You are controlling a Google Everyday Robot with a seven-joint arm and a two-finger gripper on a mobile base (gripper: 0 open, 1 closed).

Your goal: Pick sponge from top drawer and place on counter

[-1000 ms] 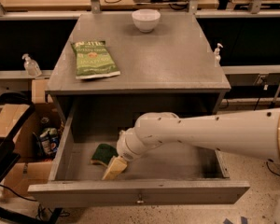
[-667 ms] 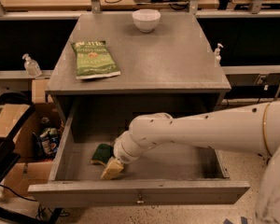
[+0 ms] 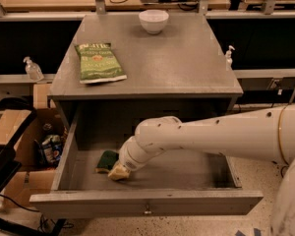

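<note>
The top drawer (image 3: 147, 200) is pulled open below the counter (image 3: 187, 63). The sponge (image 3: 106, 161), dark green over yellow, lies on the drawer floor at the left. My white arm reaches in from the right and my gripper (image 3: 119, 171) is down inside the drawer, right next to the sponge's right edge. The wrist hides part of the sponge.
A green chip bag (image 3: 99, 62) lies on the counter's left side and a white bowl (image 3: 153, 20) stands at its back. A small bottle (image 3: 229, 56) sits at the counter's right edge. Cardboard boxes (image 3: 24, 151) stand on the floor to the left.
My arm has shifted slightly left and lower inside the drawer, bringing the gripper closer to the sponge. The sponge has not moved.
</note>
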